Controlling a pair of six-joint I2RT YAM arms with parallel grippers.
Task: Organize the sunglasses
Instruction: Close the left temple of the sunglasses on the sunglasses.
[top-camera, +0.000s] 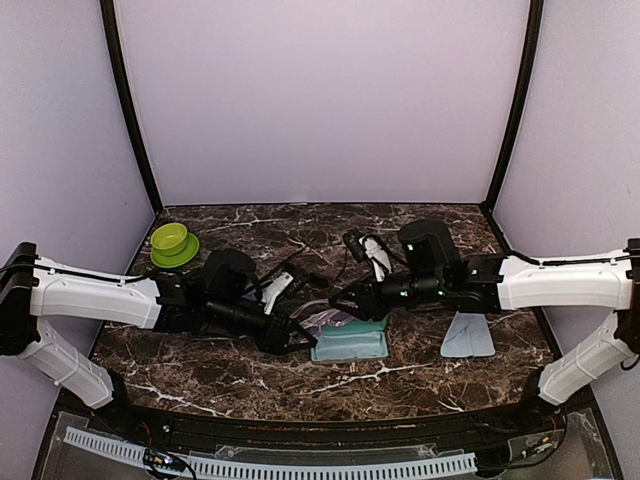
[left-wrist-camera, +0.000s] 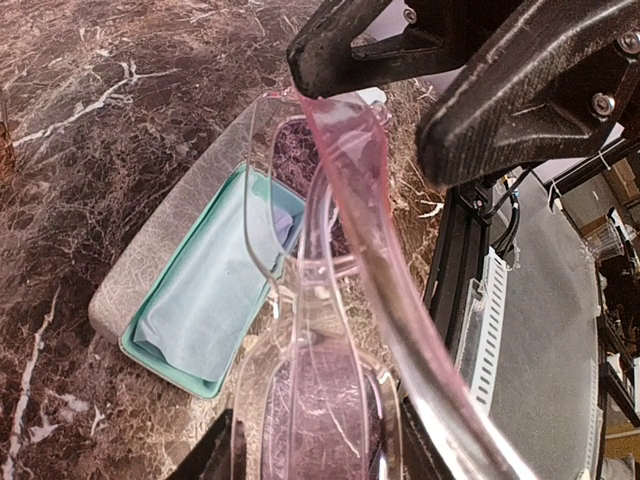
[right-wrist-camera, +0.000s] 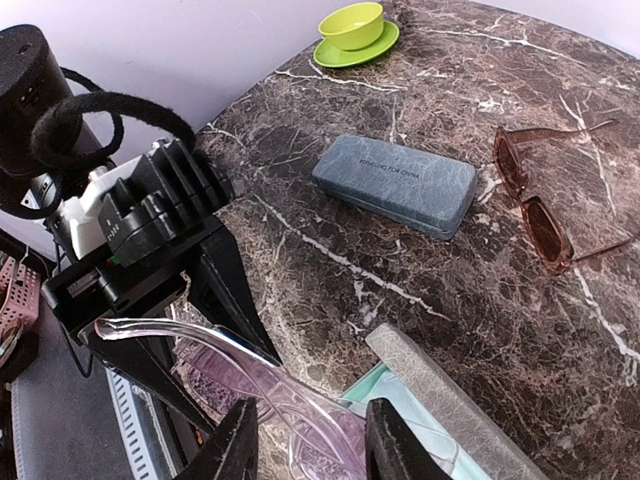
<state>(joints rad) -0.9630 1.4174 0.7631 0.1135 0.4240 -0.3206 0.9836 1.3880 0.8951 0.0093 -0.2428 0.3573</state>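
The purple pair (left-wrist-camera: 320, 400) hangs off the table, with the open case (left-wrist-camera: 150, 260) at its 9 o'clock in the left wrist view. The left claw (left-wrist-camera: 315, 465) is clenched on its frame. I cannot tell whether the right claw (right-wrist-camera: 310, 445) grips a lens. If the arms pull apart, a temple may snap. The table (top-camera: 250, 385) is dark marble, enclosed by lilac walls (top-camera: 320, 100).
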